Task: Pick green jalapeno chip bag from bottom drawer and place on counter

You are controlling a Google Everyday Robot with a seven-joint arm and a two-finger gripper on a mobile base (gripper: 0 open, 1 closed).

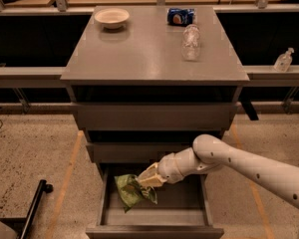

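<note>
The pincer (143,179) is lifting up out of the open bottom drawer (154,218), its tan fingers (152,175) closed on the upper edge of the green jalapeno chip bag (131,193) and gripping it. The bag is over that drawer, toward its left half, hanging crumpled and tilted below the fingers; whether its lower corner is touching the drawer floor I cannot tell. Behind the pincer, the white wrist and arm (239,164) are stretching away to the right and out over the drawer's right wall, running off toward the lower right corner. The drawer itself is standing pulled out toward the camera, its flat grey front along the bottom edge of the view. Above it, the middle drawer (134,152) and the top drawer (154,116) are sitting much further in. Higher up, the grey worktop (139,59) is carrying three things along its far side — a pale bowl (111,18) at the far left, a crushed blue can (181,16) lying at the far right, and a clear plastic bottle (191,36) lying on its side just in front of the can. Off to the right, on a ledge beside the cabinet, a small clear bottle (283,60) is standing upright, well apart from everything else.
</note>
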